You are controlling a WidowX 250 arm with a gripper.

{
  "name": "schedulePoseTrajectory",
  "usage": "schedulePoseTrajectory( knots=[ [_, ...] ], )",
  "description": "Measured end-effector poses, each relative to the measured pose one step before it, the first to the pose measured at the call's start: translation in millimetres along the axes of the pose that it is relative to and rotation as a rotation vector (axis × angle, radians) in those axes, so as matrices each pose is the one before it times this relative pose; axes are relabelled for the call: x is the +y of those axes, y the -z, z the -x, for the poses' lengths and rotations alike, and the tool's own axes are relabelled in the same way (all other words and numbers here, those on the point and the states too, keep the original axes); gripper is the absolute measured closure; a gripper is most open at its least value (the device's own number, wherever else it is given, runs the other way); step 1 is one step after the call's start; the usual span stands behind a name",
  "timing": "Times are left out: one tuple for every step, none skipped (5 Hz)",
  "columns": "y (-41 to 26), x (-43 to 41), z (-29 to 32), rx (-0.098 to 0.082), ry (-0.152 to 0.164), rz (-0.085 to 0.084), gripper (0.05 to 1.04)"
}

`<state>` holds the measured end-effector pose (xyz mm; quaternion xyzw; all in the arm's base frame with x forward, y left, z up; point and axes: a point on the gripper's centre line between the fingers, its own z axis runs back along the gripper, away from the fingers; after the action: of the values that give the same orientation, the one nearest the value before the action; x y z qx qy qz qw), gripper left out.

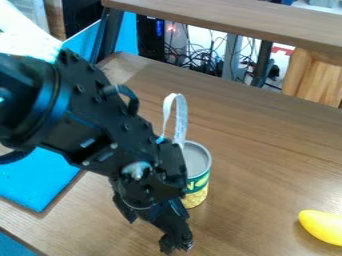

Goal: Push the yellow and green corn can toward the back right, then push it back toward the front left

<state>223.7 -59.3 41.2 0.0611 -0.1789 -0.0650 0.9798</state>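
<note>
I count one can (200,175), one yellow fruit (323,227) and one pale looped strip (182,120) in front of me. I also make out one wooden table (250,150) and one raised wooden board (227,19). As for cables (198,61), I see many, too tangled for me to number exactly.

Tabletop: brown wood grain (267,155) below me
Raised board: wooden (234,19), beyond my tabletop, a dark metal leg (262,62) beneath
Blue surface: flat (33,175), on my view's left
Behind: tangled dark cables (200,65), a black box (150,37) with blue light
</note>
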Motion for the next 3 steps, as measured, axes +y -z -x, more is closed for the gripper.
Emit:
schedulePoseTrajectory(
  knots=[
    [9.97,4.79,-8.24,-0.0225,0.0164,-0.0128,0.082],
    [8.03,6.42,-20.93,-0.0157,-0.0180,0.0054,0.082],
    [9.93,0.74,-15.89,0.0031,-0.0040,0.0122,0.082]
  ],
)
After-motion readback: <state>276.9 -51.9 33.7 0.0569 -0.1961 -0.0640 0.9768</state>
